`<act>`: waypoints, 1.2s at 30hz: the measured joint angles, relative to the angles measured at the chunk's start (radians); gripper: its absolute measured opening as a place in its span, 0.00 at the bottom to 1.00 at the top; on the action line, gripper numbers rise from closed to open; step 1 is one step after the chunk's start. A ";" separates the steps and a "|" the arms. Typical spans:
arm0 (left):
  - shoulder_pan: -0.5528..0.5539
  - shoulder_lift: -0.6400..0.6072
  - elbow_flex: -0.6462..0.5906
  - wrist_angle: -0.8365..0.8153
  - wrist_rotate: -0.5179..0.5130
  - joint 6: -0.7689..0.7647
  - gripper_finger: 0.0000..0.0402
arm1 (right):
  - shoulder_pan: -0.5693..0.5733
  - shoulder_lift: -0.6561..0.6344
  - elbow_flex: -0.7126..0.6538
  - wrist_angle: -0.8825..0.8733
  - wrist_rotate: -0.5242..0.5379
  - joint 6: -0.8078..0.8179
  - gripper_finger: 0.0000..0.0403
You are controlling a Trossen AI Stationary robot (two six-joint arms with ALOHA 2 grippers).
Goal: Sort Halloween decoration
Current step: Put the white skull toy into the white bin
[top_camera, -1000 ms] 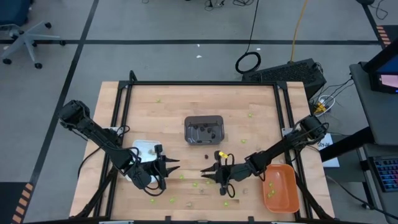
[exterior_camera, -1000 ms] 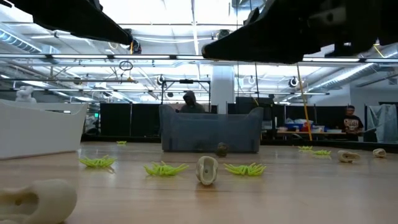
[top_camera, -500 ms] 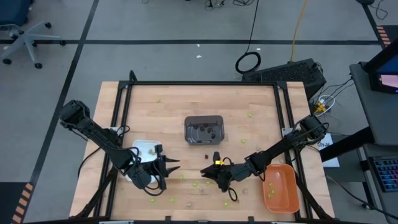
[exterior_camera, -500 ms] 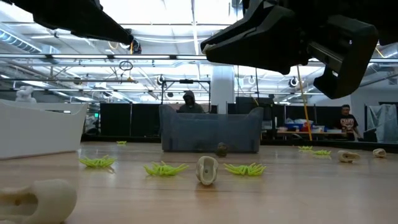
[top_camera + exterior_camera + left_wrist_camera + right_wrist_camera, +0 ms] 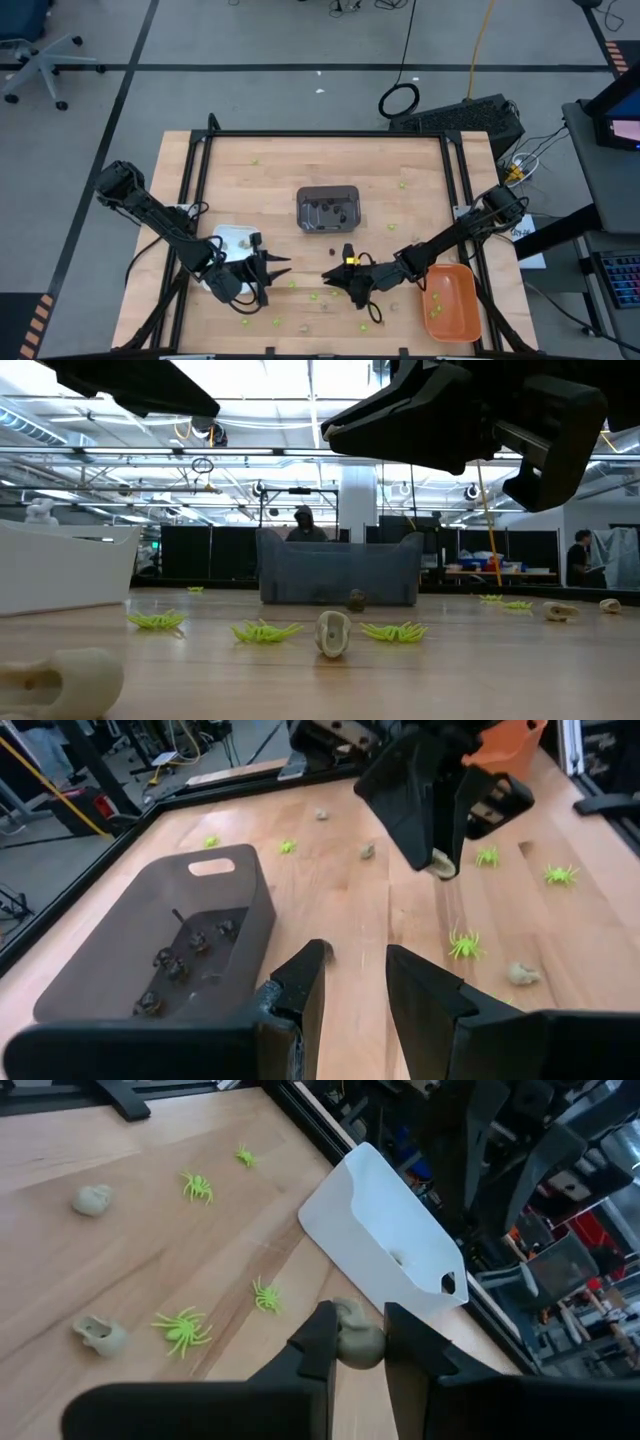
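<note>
Sorting is judged to be partly done. Several dark trinkets (image 5: 190, 942) are seen lying inside the grey tray (image 5: 328, 208) at the centre of the surface (image 5: 270, 180), a few green ones appear to rest in the orange tray (image 5: 449, 300) at about four o'clock, and something small lies in the white tray (image 5: 385, 1245) at about eight o'clock, though its kind cannot be made out.

A pale tan trinket (image 5: 358, 1342) is pinched between the nearly closed fingers of the right end effector (image 5: 334, 280), which is held above the surface near six o'clock, pointing toward the white tray. The left end effector (image 5: 277, 266) waits just beside the white tray, fingers part-way open and nothing held.

Much is left: lime-green spiders (image 5: 465, 943) and tan skulls (image 5: 92, 1200) are scattered across the lower half of the surface, a few green ones lie near twelve and two o'clock, and one dark piece (image 5: 356, 600) sits just outside the grey tray.
</note>
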 joint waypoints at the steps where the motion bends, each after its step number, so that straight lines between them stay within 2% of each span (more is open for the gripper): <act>1: 0.000 0.000 0.000 0.008 0.000 0.000 0.27 | 0.000 0.000 0.000 0.000 0.000 0.004 0.09; 5: 0.000 0.000 0.000 0.036 0.008 0.004 0.27 | 0.000 0.000 0.000 0.002 -0.001 0.031 0.10; 15: 0.004 0.000 0.000 0.052 0.011 0.040 0.27 | -0.002 0.000 0.000 0.004 -0.003 0.292 0.10; 22: 0.005 0.000 0.013 0.105 0.138 0.394 0.27 | -0.002 0.000 0.000 0.006 -0.004 0.420 0.10; 29: 0.005 0.060 0.077 0.104 0.178 0.759 0.27 | -0.013 0.000 0.000 0.012 -0.006 0.571 0.10; 36: 0.035 0.197 0.166 0.131 0.192 0.939 0.28 | -0.049 0.000 0.000 0.042 -0.108 0.668 0.10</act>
